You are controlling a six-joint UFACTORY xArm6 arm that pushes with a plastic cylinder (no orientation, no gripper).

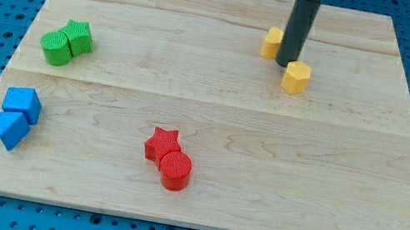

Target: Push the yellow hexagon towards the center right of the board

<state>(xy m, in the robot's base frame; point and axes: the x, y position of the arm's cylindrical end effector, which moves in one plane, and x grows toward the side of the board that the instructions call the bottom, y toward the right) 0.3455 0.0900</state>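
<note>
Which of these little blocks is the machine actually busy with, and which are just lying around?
In the job: yellow hexagon; my tip, just to its upper left.

Lying about: other yellow block, two green blocks, two blue blocks, red star, red cylinder.

Arm: one, entering at the view's top edge, right of centre; only its lowest fitting shows there, a pale collar cut off by the frame.

End effector: a straight dark rod (299,30), cylindrical, smooth, uniform in width along its visible length. It stands nearly upright, leaning very slightly so that its lower end sits a little toward the view's left of its upper end.

My tip (285,64): blunt, flat-ended, down at the desk surface in the upper right part of the view.

No joints, links or cabling of the arm can be made out.
</note>
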